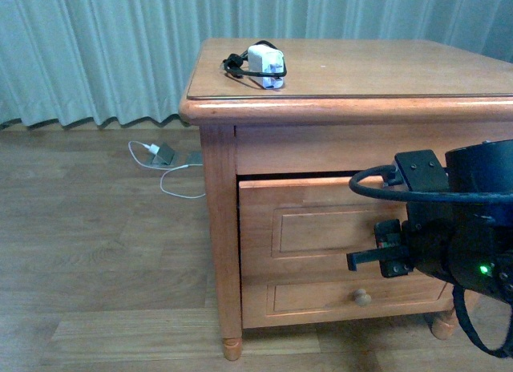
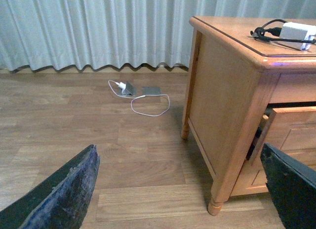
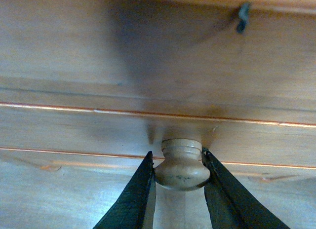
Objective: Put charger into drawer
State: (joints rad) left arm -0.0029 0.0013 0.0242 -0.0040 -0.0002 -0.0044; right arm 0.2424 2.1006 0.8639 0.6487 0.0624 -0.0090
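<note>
The white charger point(image 1: 265, 66) with its black cable lies on top of the wooden cabinet point(image 1: 337, 107), toward the left front; the left wrist view also shows the charger point(image 2: 296, 33). The upper drawer point(image 1: 321, 228) stands pulled out a little. My right gripper point(image 3: 180, 175) is shut on the drawer knob point(image 3: 181, 165), both fingers pressed against its sides. In the front view the black right arm point(image 1: 449, 228) covers the knob. My left gripper point(image 2: 182, 189) hangs open over the floor, left of the cabinet, holding nothing.
A lower drawer with its own round knob point(image 1: 363, 297) sits under the upper one. On the floor by the curtain point(image 1: 96, 51) lie a white plug with white cable and a grey device point(image 1: 164, 155). Wood flooring extends left of the cabinet.
</note>
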